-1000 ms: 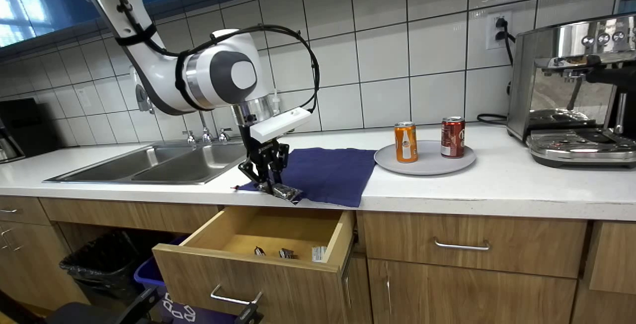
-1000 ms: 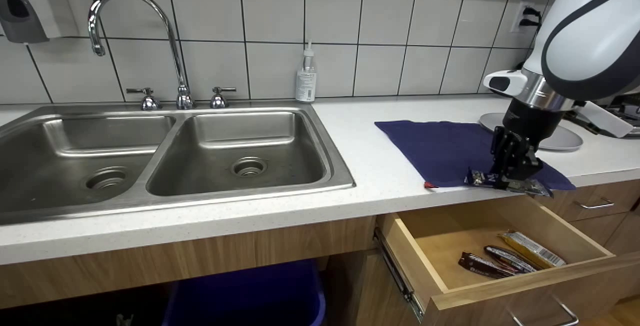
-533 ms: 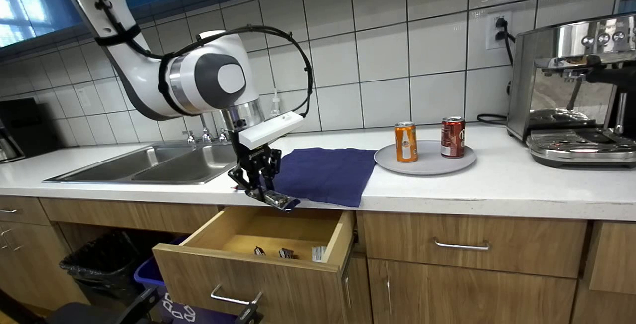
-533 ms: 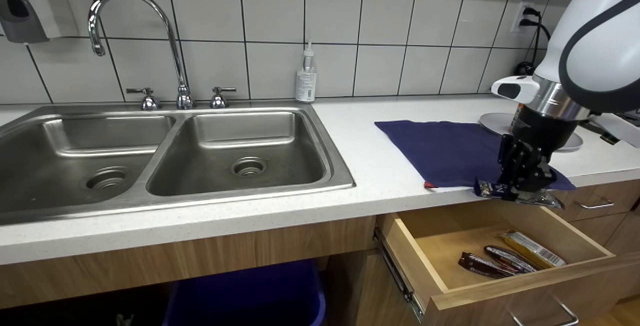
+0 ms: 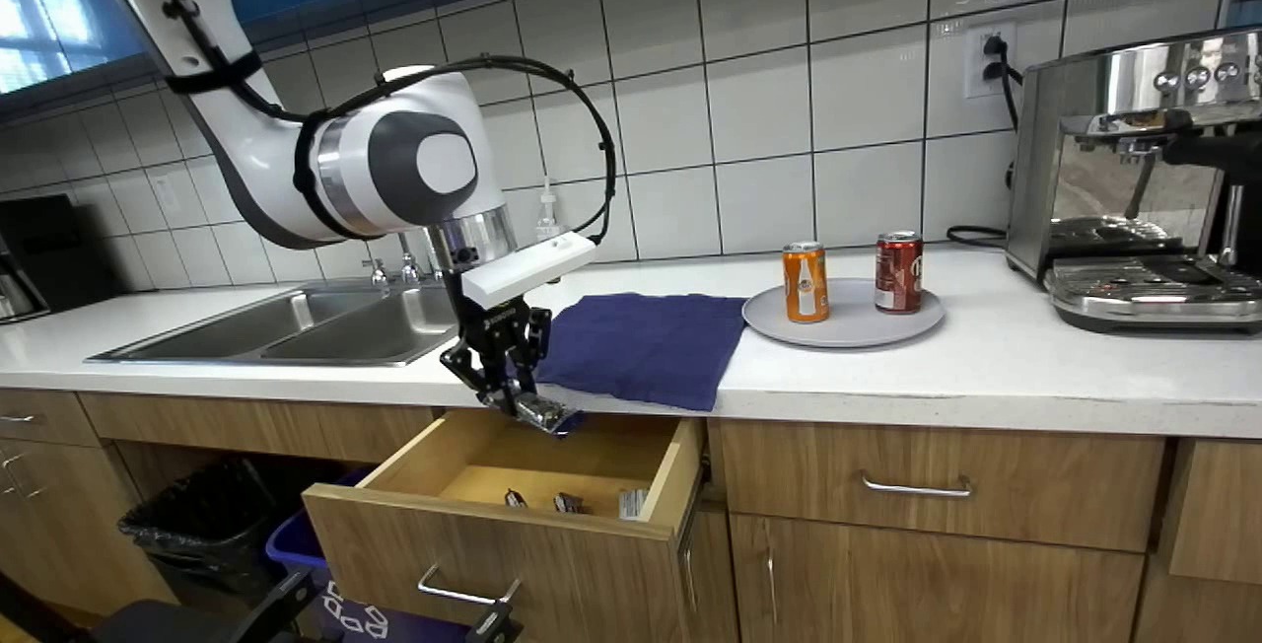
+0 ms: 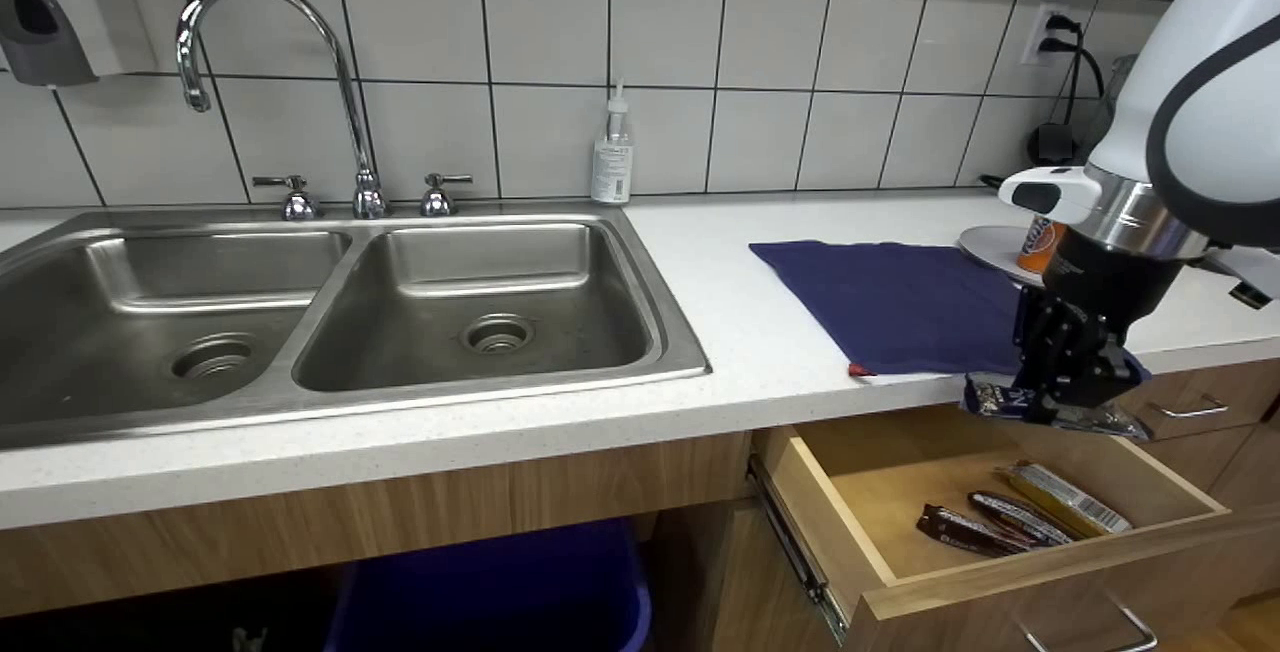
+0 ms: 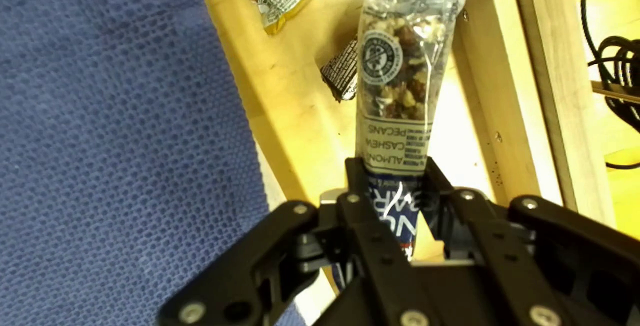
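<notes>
Your pincer (image 7: 392, 178) is clamped on a nut bar (image 7: 400, 81), gripping its long sides. You have the bar above the open drawer (image 6: 880, 462), near the front edge of the table (image 6: 760, 352). Wrapped bars (image 6: 1068, 499) lie toward the drawer's front edge.

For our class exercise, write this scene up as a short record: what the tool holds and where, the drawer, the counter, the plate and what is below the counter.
Held: nut bar in a clear and navy wrapper
Holder: tool, closed on the bar
Position: above the drawer
Drawer state: pulled open
In drawer: yellow-wrapped bar, dark-wrapped bars
On counter: blue cloth, grey plate, espresso machine
On plate: orange can, red can, both upright
Set into counter: double sink
Below counter: blue bin
</notes>
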Controlling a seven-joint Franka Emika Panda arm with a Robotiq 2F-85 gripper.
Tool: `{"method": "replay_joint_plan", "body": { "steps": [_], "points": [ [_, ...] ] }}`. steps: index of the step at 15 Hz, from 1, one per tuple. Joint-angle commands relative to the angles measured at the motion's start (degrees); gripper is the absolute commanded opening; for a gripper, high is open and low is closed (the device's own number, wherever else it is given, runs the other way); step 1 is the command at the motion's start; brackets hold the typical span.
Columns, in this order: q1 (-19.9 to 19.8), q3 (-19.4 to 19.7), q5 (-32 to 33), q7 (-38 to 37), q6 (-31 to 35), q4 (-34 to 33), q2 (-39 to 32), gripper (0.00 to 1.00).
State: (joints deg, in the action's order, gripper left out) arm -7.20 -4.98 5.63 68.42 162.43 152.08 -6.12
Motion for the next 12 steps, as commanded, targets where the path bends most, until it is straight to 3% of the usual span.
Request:
{"method": "replay_joint_plan", "body": {
  "steps": [1, 12],
  "points": [
    [1.4, 1.4, 0.1, -0.8, 0.8, 1.7, 1.8, 0.07],
    [2.8, 3.3, 3.0, -3.1, 0.7, 0.7, 0.1, 0.07]
  ]
}}
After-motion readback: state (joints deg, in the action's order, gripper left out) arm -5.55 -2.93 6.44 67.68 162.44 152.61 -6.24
